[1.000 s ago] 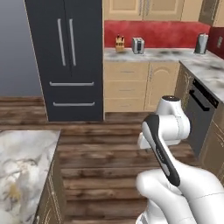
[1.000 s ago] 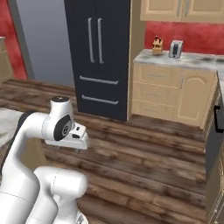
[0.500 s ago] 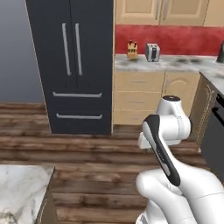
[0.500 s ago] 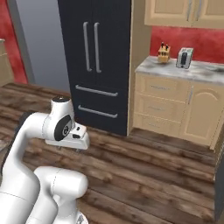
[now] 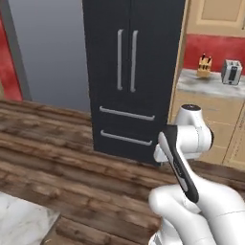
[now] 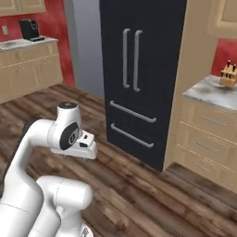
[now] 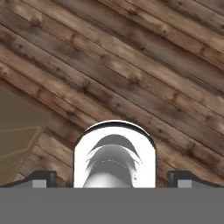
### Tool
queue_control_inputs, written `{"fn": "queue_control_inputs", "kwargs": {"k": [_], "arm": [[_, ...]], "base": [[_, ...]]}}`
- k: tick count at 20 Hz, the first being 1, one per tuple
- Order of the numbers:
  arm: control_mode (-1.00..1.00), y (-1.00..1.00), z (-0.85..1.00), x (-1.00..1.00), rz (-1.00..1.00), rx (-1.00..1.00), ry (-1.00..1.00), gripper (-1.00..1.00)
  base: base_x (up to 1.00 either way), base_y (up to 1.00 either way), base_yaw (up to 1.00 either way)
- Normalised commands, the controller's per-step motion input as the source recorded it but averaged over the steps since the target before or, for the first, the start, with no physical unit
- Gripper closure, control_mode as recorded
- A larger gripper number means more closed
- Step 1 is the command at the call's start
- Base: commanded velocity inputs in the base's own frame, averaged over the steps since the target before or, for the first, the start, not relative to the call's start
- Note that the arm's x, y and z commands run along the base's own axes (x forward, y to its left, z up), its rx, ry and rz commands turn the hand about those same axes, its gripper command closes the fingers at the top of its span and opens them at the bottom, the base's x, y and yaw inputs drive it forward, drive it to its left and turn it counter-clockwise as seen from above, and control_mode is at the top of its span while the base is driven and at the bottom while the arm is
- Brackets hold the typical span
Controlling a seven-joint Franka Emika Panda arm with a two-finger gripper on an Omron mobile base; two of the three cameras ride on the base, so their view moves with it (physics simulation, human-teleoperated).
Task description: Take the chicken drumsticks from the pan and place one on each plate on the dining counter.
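I'm in the drive-and-search step: my fingers (image 7: 112, 178) stand spread fully wide and empty over the brown plank floor (image 7: 131, 65), facing the tall black fridge (image 5: 131, 72). No pan, drumsticks or plates visible; next I must locate the pan.

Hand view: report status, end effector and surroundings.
End effector open, holding nothing. Wooden floor beneath it. Black refrigerator ahead of base, knife block and toaster on counter beside.

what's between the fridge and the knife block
A tan cabinet panel stands between the fridge and the knife block, seen in the right base view.
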Motion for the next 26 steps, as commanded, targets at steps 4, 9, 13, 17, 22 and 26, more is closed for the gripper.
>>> {"fn": "queue_control_inputs", "kwargs": {"k": [4, 9, 13, 17, 22, 26], "arm": [[1.0, 0.0, 0.0, 0.0, 0.0, 0.0, 0.0, -1.0], [1.0, 0.0, 0.0, 0.0, 0.0, 0.0, 0.0, -1.0], [1.0, 0.0, 0.0, 0.0, 0.0, 0.0, 0.0, -1.0], [1.0, 0.0, 0.0, 0.0, 0.0, 0.0, 0.0, -1.0], [1.0, 0.0, 0.0, 0.0, 0.0, 0.0, 0.0, -1.0], [1.0, 0.0, 0.0, 0.0, 0.0, 0.0, 0.0, -1.0]], "base": [[0.93, -0.07, 0.67], [0.98, -0.08, 0.6], [0.96, -0.07, 0.63], [0.99, -0.08, 0.52], [1.0, -0.13, 0.36], [1.0, -0.12, 0.29]]}}
